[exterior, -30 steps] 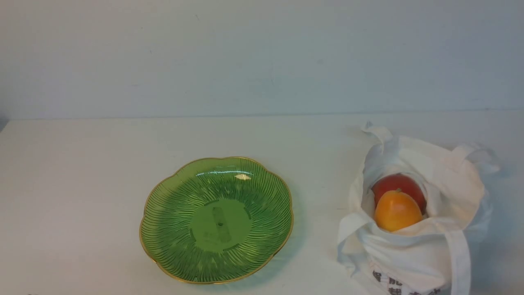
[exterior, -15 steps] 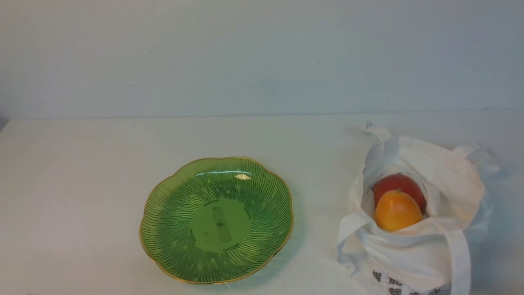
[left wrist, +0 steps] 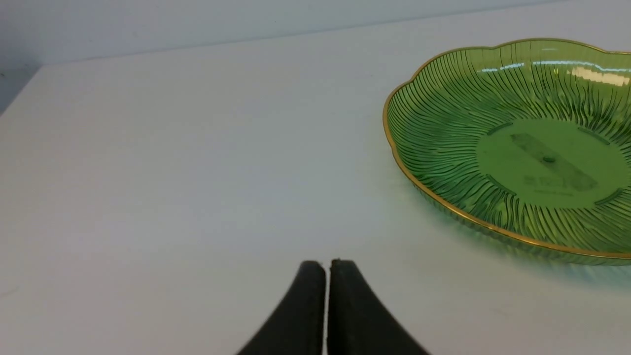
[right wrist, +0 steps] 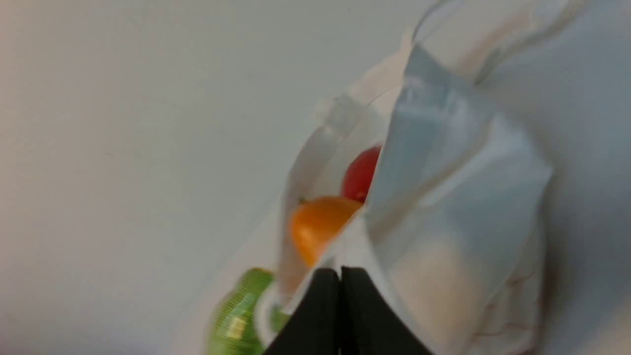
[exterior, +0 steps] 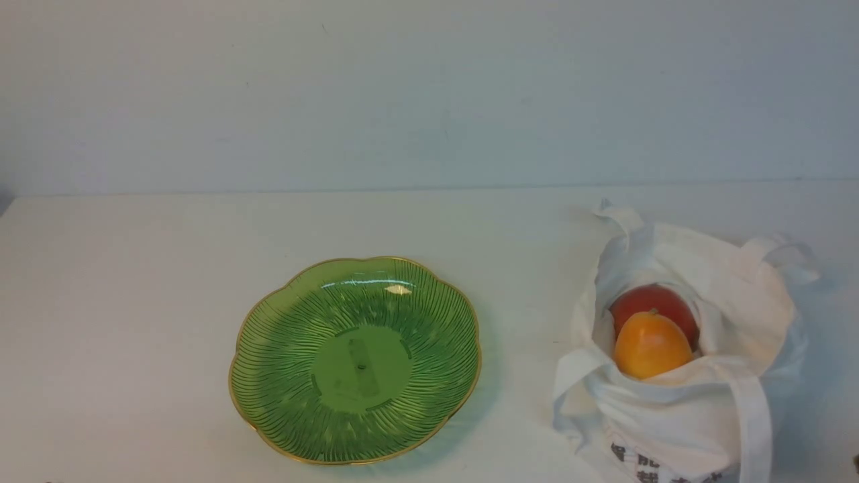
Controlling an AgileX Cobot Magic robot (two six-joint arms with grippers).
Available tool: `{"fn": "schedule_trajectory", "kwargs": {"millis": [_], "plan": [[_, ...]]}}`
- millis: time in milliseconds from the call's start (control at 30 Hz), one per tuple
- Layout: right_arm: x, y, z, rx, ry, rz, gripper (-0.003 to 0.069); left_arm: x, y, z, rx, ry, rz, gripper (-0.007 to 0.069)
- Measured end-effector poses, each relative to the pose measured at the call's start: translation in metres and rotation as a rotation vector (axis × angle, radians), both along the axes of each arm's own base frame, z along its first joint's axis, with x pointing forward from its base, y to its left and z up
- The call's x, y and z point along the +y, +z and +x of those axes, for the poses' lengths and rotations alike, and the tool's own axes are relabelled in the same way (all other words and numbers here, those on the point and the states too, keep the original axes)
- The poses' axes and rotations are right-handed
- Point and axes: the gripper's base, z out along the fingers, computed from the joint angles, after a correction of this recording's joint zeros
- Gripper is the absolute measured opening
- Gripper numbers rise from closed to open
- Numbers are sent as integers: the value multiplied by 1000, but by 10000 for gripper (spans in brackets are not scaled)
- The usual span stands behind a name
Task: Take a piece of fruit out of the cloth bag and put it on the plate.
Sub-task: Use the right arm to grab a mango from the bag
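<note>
The white cloth bag (exterior: 678, 402) sits at the front right of the table with its mouth open. Inside it the orange-yellow piece of fruit (exterior: 649, 345) lies in front of a round red fruit (exterior: 654, 303). The green gold-rimmed plate (exterior: 282, 376) rests empty at centre left. Neither gripper shows in the front view. In the left wrist view my left gripper (left wrist: 327, 264) is shut on nothing, low over bare table beside the plate (left wrist: 443, 148). In the blurred right wrist view my right gripper (right wrist: 340, 271) is shut and empty, outside the bag (right wrist: 443, 207), with the piece of fruit (right wrist: 318, 224) beyond its tips.
The white table (exterior: 168, 268) ends at a pale wall (exterior: 429, 94) behind. The bag's strap handles (exterior: 772, 251) stick up at its far side. Dark printed characters (exterior: 637, 463) mark the bag's front.
Plate, bag and both fruits have not moved. A small dark sliver has appeared at the front view's lower right edge.
</note>
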Motion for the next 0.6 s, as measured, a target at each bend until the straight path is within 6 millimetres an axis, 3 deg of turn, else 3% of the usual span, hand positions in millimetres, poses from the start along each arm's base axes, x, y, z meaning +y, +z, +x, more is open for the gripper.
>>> {"fn": "schedule_trajectory", "kwargs": {"millis": [200,367,500,533,567,600], "plan": [[1,4,0,-10,-7,130,-14,0,0,0,0,0,0,-8],[1,15,-1,-74,16,-16,-14,0,0,0,0,0,0,-8],[1,85,-14,-305,23,-315,-14,0,0,0,0,0,0,-8],[2,101,-15,-325,35,-402,-14,0,0,0,0,0,0,-8],[2,104,-15,-327,37,-437,-14,0,0,0,0,0,0,-8],[3,124,-11,-309,66,-544,-14,0,0,0,0,0,0,-8]]}}
